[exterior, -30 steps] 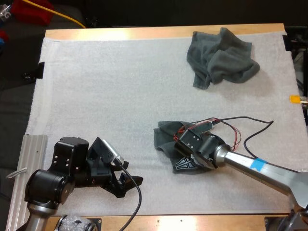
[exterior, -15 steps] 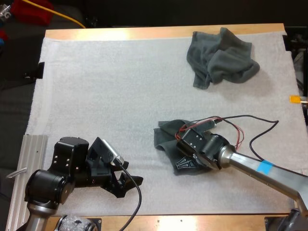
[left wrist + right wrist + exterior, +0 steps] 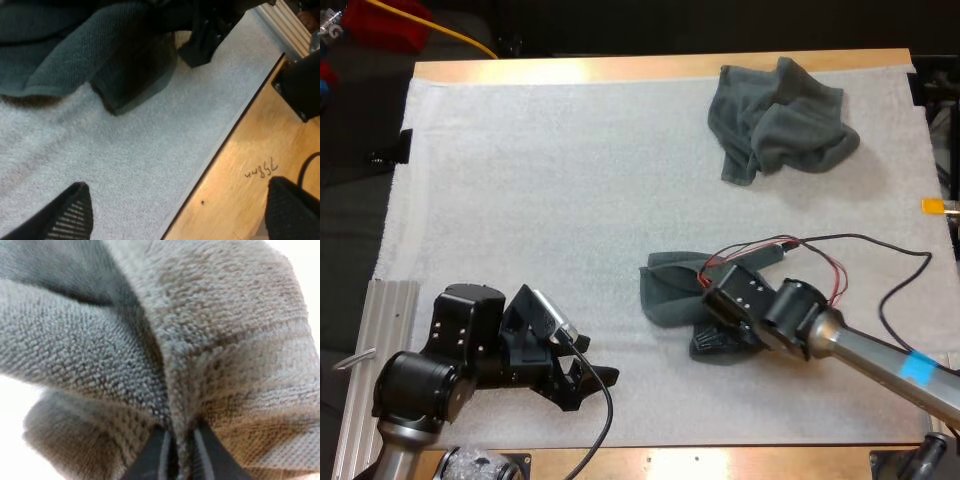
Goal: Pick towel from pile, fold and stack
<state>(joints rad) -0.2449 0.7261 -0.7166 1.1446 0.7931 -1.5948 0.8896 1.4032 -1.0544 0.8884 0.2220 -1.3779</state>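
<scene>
Right wrist view: right gripper (image 3: 180, 452) pinches only a thin ridge of towel (image 3: 150, 340) (left gripper (image 3: 182, 212) stands apart), so pulling may slip it free.

We find the mat (image 3: 540, 200) bare across its far left corner, left edge and middle; a gripper could pass there freely. A crumpled towel (image 3: 780, 118) blocks the far right corner. Near the near edge, right of middle, a second towel (image 3: 665, 290) lies bunched, the right gripper (image 3: 708, 345) clamped on its fold. The left gripper (image 3: 592, 380), fingers apart, occupies the near left corner.
</scene>
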